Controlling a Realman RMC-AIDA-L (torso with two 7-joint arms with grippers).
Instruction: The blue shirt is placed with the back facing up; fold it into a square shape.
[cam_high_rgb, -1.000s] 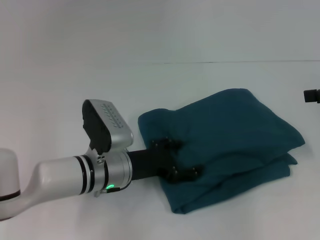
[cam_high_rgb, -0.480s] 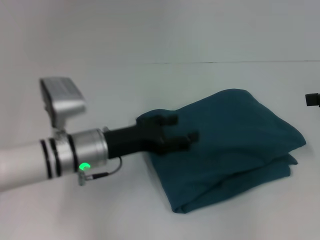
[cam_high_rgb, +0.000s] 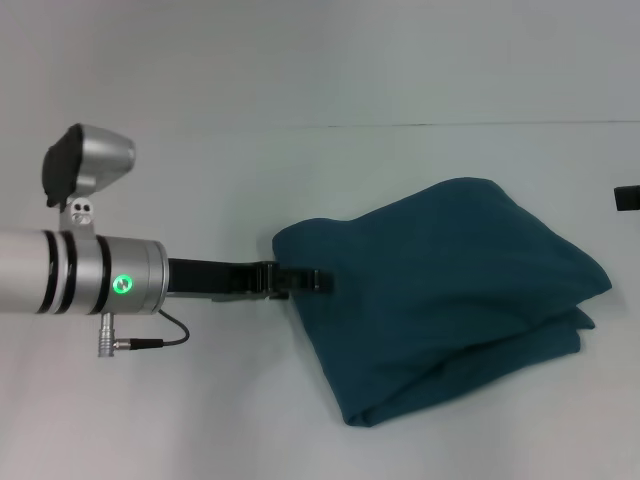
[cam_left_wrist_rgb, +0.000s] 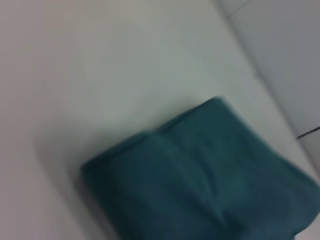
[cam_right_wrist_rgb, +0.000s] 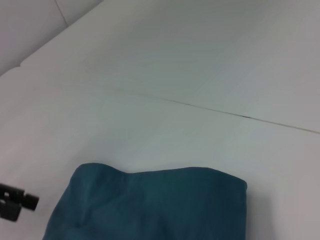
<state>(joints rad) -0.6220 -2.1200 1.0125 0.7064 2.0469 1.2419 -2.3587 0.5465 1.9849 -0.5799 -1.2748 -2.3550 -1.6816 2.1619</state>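
The blue shirt (cam_high_rgb: 450, 290) lies folded into a thick, roughly square bundle on the white table, right of centre in the head view. It also fills the lower part of the left wrist view (cam_left_wrist_rgb: 200, 180) and of the right wrist view (cam_right_wrist_rgb: 150, 205). My left gripper (cam_high_rgb: 305, 280) reaches in from the left, turned edge-on, its tips at the bundle's near-left edge. It is open and holds nothing. A dark part of that gripper (cam_right_wrist_rgb: 17, 202) shows beside the shirt in the right wrist view. My right gripper (cam_high_rgb: 628, 197) only peeks in at the far right edge, away from the shirt.
The white table (cam_high_rgb: 200, 420) spreads bare around the shirt on all sides. A thin dark seam (cam_high_rgb: 450, 125) runs across the table behind the bundle. The left arm's silver wrist (cam_high_rgb: 90, 275) hovers over the table's left side.
My left gripper has lifted off the shirt, drawn back to the left and rolled from flat to edge-on. The shirt bundle has kept its shape. The right gripper has slid a little farther out of view.
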